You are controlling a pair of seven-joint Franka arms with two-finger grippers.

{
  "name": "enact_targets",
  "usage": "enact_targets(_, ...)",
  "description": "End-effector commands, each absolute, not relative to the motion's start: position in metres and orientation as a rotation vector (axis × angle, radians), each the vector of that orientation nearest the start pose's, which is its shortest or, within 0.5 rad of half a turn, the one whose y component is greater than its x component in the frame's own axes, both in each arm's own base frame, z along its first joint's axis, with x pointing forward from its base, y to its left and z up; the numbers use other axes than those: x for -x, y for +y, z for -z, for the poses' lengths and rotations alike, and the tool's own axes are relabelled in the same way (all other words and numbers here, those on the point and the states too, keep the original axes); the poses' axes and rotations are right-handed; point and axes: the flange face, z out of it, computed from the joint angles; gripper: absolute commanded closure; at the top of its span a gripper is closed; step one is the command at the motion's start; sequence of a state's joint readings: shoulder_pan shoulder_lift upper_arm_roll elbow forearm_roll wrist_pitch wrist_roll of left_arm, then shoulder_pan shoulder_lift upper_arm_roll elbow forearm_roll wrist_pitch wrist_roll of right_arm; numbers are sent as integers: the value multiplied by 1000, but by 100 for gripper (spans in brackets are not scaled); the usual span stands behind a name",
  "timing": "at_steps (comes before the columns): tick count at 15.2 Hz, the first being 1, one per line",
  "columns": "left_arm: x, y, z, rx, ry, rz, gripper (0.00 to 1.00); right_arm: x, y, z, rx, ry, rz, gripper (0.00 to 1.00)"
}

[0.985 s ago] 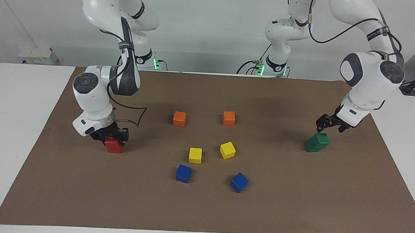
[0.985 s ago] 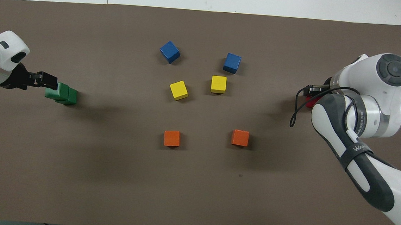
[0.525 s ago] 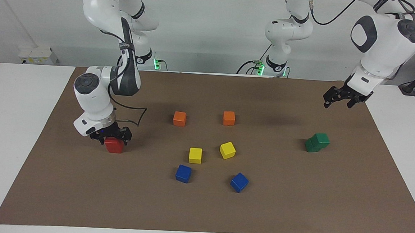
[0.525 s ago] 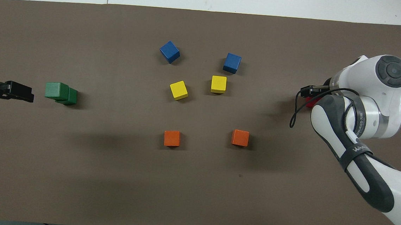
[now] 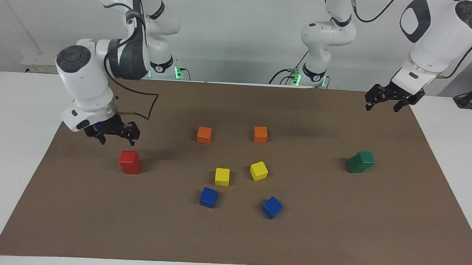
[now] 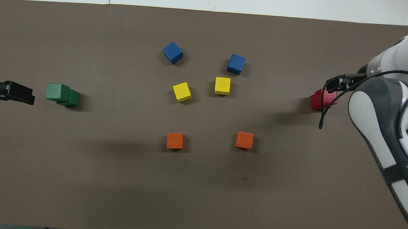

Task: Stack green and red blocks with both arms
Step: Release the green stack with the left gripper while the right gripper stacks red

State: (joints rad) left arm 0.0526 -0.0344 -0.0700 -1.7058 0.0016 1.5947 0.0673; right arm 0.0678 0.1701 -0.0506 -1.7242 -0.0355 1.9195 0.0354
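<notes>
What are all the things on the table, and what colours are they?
green blocks: two, dark green, one stacked a little askew on the other, at the left arm's end of the mat.
red blocks: two, bright red, one stacked on the other, at the right arm's end of the mat.
orange cubes: two, orange, mid-mat, nearest the robots.
yellow cubes: two, yellow, mid-mat, farther from the robots than the orange ones.
blue cubes: two, blue, farthest from the robots.
mat: one, brown, covering the white table.
left gripper: one, black, open, raised over its end of the mat, holding nothing.
right gripper: one, black, open, just above the red stack, holding nothing.
</notes>
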Motion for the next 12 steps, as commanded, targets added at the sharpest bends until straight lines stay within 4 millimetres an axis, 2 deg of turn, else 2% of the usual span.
enact_targets(1,-573,-12,-576,3152,157,-198,0,-597,6,-519,3166,11,66,0)
enact_targets(2,-586,-16,-573,3154,167,-207,0,-589,5,-532,3164,13,71,0)
enact_targets(3,-589,-22,-577,3154,184,-213,0,-583,5,-542,3165,-8,66,0)
enact_targets(5,-573,-21,-592,3143,172,-198,0,-569,4,-559,3163,-35,46,0)
enact_targets(7,-555,-19,-590,3138,164,-210,0,-555,4,-574,3160,-38,0,0)
enact_targets(10,-554,-9,-590,3140,150,-217,0,-539,-3,-584,3155,-16,-99,0)
enact_targets(12,-545,-9,-585,3138,150,-265,0,-532,-3,-590,3152,-16,-143,0)
